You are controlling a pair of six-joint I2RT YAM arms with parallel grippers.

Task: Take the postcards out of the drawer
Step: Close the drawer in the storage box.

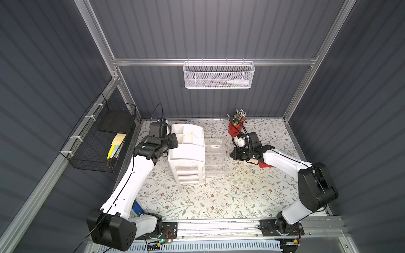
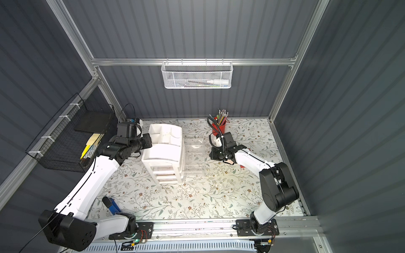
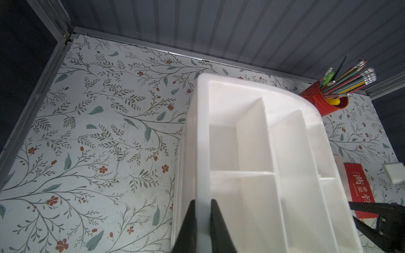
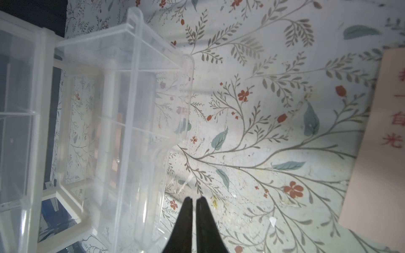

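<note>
Grippers: left gripper (image 3: pixel 203 202) clamps wall of white plastic organiser (image 3: pixel 252 135), probably steadying it; right gripper (image 4: pixel 194 199) closed, empty, beside clear plastic drawer (image 4: pixel 135 87) | Postcards: pale peach postcard (image 4: pixel 377 142) and red postcard (image 3: pixel 359 188) lie on floral tabletop (image 1: pixel 219 197), outside drawer.

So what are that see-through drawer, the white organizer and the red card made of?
Drawer: apparently clear glossy plastic; the floral tabletop shows through. Organizer: opaque white moulded plastic, smooth, with thin dividers. Red card: probably thin matte cardstock, flat, with printed white characters.
</note>
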